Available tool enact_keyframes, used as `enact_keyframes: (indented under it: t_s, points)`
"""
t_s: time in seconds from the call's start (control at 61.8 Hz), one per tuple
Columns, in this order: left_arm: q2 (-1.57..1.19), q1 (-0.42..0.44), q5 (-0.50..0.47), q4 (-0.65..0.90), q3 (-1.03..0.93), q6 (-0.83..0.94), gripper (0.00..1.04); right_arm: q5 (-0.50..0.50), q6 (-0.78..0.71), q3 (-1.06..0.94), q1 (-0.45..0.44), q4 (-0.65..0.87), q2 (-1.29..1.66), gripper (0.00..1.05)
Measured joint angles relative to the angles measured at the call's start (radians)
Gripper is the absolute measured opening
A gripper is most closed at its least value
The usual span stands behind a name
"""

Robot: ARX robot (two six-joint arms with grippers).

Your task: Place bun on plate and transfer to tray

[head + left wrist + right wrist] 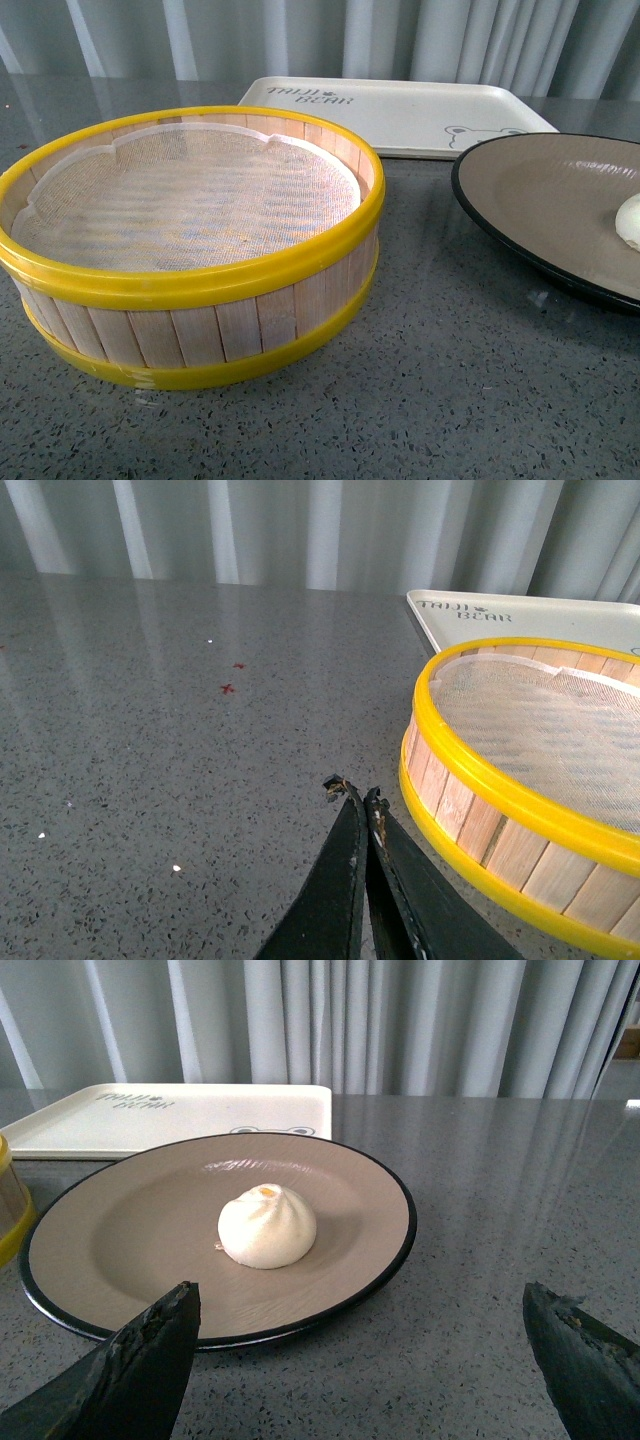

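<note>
White bun (267, 1226) on taupe plate (120, 1230), tray (150, 1115) behind it toward far edge of table (450, 380). Right gripper (360, 1300) spread wide, empty; left gripper (355, 792) pressed closed, gripping nothing.

1. The table (450, 380) is grey speckled stone with a dull shine. Its far edge runs along a pale curtain.
2. A round wooden basket (190, 300) with yellow bands stands on the left half, toward the near edge.
3. The tray (400, 110) lies flat along the far edge, near the middle, just behind the basket.
4. The plate (540, 190) sits toward the right edge, in front of the tray's right corner. Whether they touch cannot be told.
5. A strip of bare table separates basket and plate.
6. Two small red marks (228, 689) show on bare table, apart from the basket, toward the far edge.
</note>
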State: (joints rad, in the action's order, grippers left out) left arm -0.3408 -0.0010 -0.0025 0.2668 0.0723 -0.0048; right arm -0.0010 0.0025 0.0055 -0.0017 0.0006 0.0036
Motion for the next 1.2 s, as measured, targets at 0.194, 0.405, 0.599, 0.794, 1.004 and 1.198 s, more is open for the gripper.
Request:
enact_keyframes:
  t_s: [0.194,0.405,0.599,0.794,1.004,1.198]
  points:
    - [0.064,0.0,0.0,-0.039,-0.024,0.0,0.04,0.0,0.0,0.0,0.0,0.0,0.0,0.96]
    - [0.127,0.0,-0.001,-0.057,-0.046,0.0,0.04,0.0,0.0,0.0,0.0,0.0,0.0,0.96]
    - [0.184,0.0,0.0,-0.106,-0.046,0.0,0.04,0.0,0.0,0.0,0.0,0.0,0.0,0.96]
    - [0.337,0.0,0.002,-0.262,-0.046,0.0,0.04,0.0,0.0,0.0,0.0,0.0,0.0,0.96]
    - [0.337,0.0,0.002,-0.266,-0.046,0.0,0.04,0.0,0.0,0.0,0.0,0.0,0.0,0.96]
    - [0.337,0.0,0.002,-0.266,-0.046,0.0,0.37,0.0,0.0,0.0,0.0,0.0,0.0,0.96]
